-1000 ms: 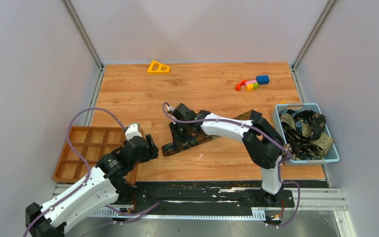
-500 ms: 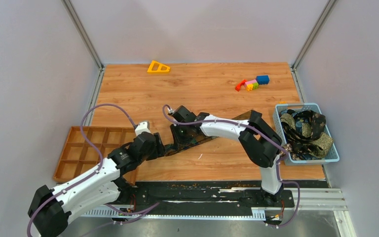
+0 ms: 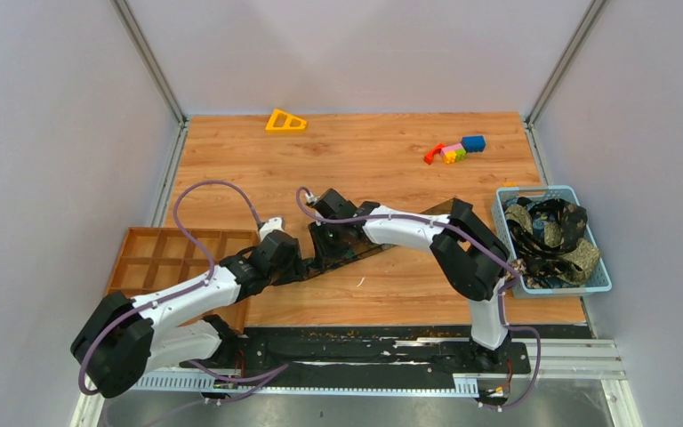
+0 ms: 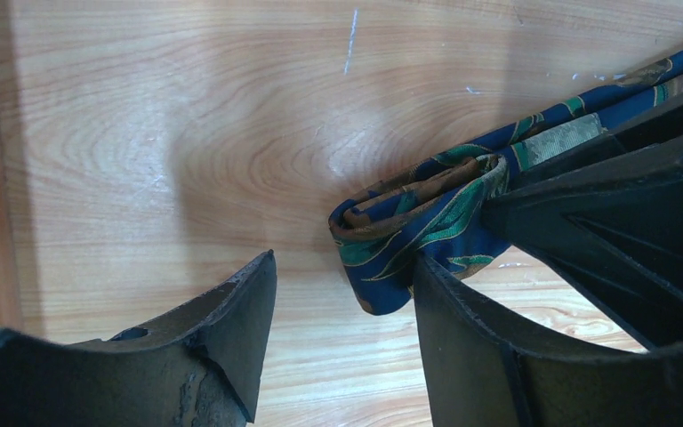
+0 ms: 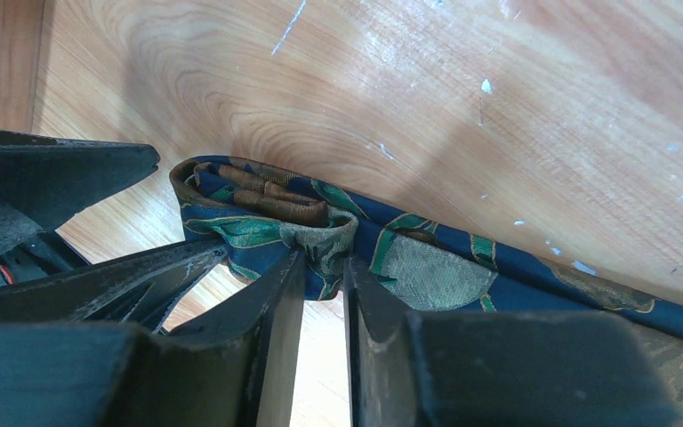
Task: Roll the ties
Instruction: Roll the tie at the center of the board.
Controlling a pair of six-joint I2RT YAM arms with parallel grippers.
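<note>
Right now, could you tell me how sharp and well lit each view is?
Top view: soft even light, sharp, but the arms hide most of the tie. Left wrist view: tie crisp, the left gripper's fingers dark and soft, shadow on the table. Right wrist view: likewise, shadow along the tie.

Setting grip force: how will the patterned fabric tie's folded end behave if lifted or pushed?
Probably floppy: the dark blue patterned fabric tie folds in soft, loose layers at its end, likely unravelling unless pinched. Likely light: the rest lies thin and flat on the wooden table. Pushed, it may bunch rather than roll.
</note>
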